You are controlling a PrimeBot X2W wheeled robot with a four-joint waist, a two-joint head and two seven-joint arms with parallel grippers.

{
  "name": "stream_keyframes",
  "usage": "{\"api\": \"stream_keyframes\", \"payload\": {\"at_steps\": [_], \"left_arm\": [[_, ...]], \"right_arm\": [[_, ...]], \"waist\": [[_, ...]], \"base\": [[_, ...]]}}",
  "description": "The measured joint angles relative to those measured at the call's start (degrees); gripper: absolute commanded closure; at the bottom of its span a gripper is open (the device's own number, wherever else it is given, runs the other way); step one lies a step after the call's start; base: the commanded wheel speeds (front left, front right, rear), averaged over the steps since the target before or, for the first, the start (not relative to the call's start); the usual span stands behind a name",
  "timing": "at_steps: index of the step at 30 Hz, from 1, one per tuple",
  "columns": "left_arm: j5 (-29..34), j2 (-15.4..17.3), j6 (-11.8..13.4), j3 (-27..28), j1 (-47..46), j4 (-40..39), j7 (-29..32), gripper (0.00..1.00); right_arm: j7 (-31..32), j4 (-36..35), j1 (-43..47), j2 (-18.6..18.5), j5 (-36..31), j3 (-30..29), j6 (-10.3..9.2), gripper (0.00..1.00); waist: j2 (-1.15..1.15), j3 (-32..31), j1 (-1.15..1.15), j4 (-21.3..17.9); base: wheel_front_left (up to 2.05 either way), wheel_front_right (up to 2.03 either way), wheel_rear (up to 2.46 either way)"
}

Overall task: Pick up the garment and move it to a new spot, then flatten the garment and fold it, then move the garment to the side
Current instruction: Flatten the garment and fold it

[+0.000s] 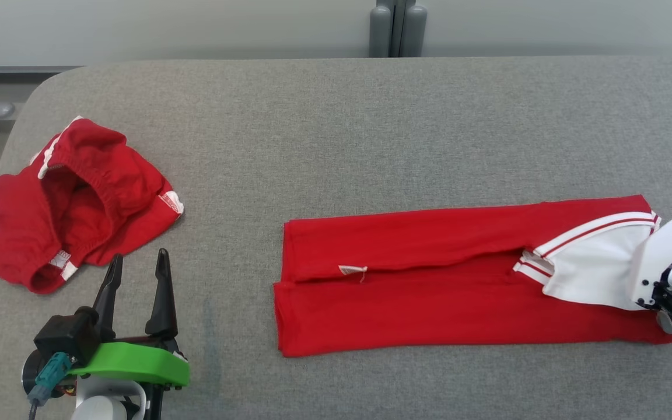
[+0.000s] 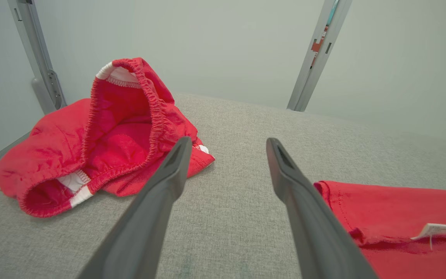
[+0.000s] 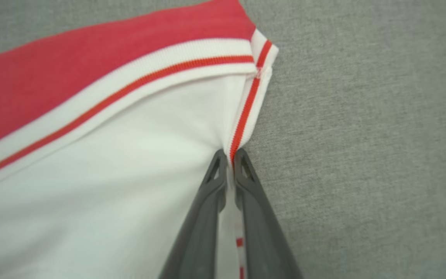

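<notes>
The garment [image 1: 429,280], red with a white, red-striped panel at one end, lies folded into a long flat band on the grey counter [image 1: 336,146]. Its striped end is at the right tool, and its red length stretches away from there toward the left tool.

The right wrist view shows the grip itself. The right tool [image 3: 229,155] is pinched almost closed on the striped white edge of the garment, which runs down between its two dark fingers [image 3: 203,217]. White cloth lies to one side of the fingers and bare counter to the other. In the head view these fingertips are hidden behind the arm's white wrist housing [image 1: 662,256], which sits over the white panel.

The left tool [image 1: 140,255] stands wide apart with nothing between its fingers. The left wrist view shows both of its fingers over bare counter. The garment's plain red end and a small white label [image 2: 434,229] are just beside one finger. A crumpled red piece of clothing [image 2: 103,143] with an elastic waistband is close beside the other. From the head view, that crumpled piece lies just beyond the left tool and well apart from the right tool.
</notes>
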Motion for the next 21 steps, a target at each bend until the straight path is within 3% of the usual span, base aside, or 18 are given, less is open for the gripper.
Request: {"api": "stream_keyframes", "payload": {"at_steps": [5,12,16,21], "left_arm": [[-0.1,0.0,0.0,0.2,-0.2,0.1,0.0,0.0],[-0.2,-0.2,0.0,0.3,-0.4,1.4,0.0,0.0],[-0.1,-0.1,0.0,0.1,-1.0,2.7,0.0,0.0],[-0.1,0.0,0.0,0.3,-1.4,4.0,0.0,0.0]], "right_arm": [[-2.7,-1.8,0.1,-2.8,-3.3,-4.1,-0.07,1.0],[-1.7,-6.9,0.9,-7.1,-8.0,-8.8,-0.08,1.0],[0.8,-11.7,2.5,-6.6,-10.0,-9.8,-0.08,1.0],[5.4,-20.4,4.5,-3.0,-10.2,-2.1,-0.09,1.0]], "waist": [[0.0,-1.1,0.0,-0.7],[0.0,-3.3,0.0,-1.6],[0.0,-4.9,0.0,-2.2],[0.0,-6.3,0.0,-3.3]], "base": [[0.0,0.0,0.0],[0.0,0.0,0.0],[0.0,0.0,0.0],[0.0,0.0,0.0]]}}
